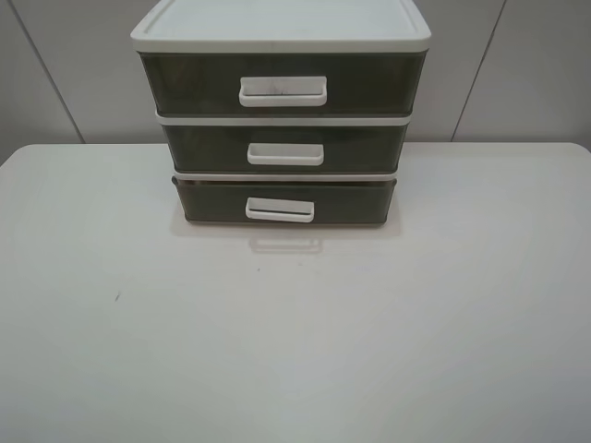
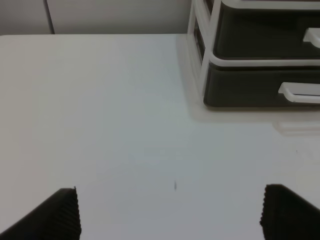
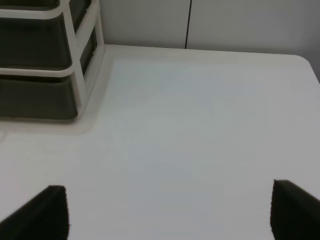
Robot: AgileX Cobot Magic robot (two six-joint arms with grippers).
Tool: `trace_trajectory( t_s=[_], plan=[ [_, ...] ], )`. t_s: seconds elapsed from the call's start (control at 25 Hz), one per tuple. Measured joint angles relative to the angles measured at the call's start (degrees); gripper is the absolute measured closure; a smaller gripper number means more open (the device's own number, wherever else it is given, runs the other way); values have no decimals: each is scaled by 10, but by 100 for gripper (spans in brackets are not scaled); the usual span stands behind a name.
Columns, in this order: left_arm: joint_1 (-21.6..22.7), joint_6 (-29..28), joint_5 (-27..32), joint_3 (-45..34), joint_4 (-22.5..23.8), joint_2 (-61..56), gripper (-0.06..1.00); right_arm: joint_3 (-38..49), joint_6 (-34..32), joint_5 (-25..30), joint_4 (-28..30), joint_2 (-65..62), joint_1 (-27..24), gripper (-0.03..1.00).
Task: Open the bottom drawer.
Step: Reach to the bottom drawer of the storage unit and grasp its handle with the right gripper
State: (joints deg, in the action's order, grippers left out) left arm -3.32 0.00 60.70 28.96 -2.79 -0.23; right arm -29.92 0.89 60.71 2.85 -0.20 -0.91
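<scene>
A white-framed unit of three stacked dark drawers stands at the back middle of the white table. The bottom drawer (image 1: 284,202) is shut, with a white loop handle (image 1: 280,210). It also shows in the left wrist view (image 2: 260,87) with its handle (image 2: 300,93), and its side corner shows in the right wrist view (image 3: 37,97). Neither arm shows in the exterior high view. My left gripper (image 2: 170,217) is open and empty over bare table, well short of the drawers. My right gripper (image 3: 167,215) is open and empty, over bare table, well short of the unit and to its right.
The top drawer (image 1: 282,83) and the middle drawer (image 1: 284,148) are shut above the bottom one. A grey panelled wall stands right behind the unit. The white table (image 1: 295,341) has a small dark speck (image 1: 116,296) at front left.
</scene>
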Motion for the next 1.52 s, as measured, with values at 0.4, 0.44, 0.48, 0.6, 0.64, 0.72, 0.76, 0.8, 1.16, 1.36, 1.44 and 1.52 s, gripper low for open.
trace_trajectory(
  t_s=[0.4,0.44,0.48,0.6,0.64,0.72,0.76,0.8,1.16,1.36,1.44,1.52],
  plan=[
    [0,0,0,0,0,0,20,0,0,0,0,0,0,17],
    [0,0,0,0,0,0,20,0,0,0,0,0,0,17],
    [0,0,0,0,0,0,20,0,0,0,0,0,0,17],
    [0,0,0,0,0,0,20,0,0,0,0,0,0,17],
    [0,0,0,0,0,0,20,0,0,0,0,0,0,17],
    [0,0,0,0,0,0,20,0,0,0,0,0,2,17],
    [0,0,0,0,0,0,20,0,0,0,0,0,6,17],
    [0,0,0,0,0,0,20,0,0,0,0,1,12,17],
    [0,0,0,0,0,0,20,-93,0,1,95,215,151,17],
    [0,0,0,0,0,0,20,-179,0,-39,160,341,213,17],
    [0,0,0,0,0,0,20,-194,0,-68,162,382,219,17],
    [0,0,0,0,0,0,20,-195,0,-104,155,414,219,17]
  ],
)
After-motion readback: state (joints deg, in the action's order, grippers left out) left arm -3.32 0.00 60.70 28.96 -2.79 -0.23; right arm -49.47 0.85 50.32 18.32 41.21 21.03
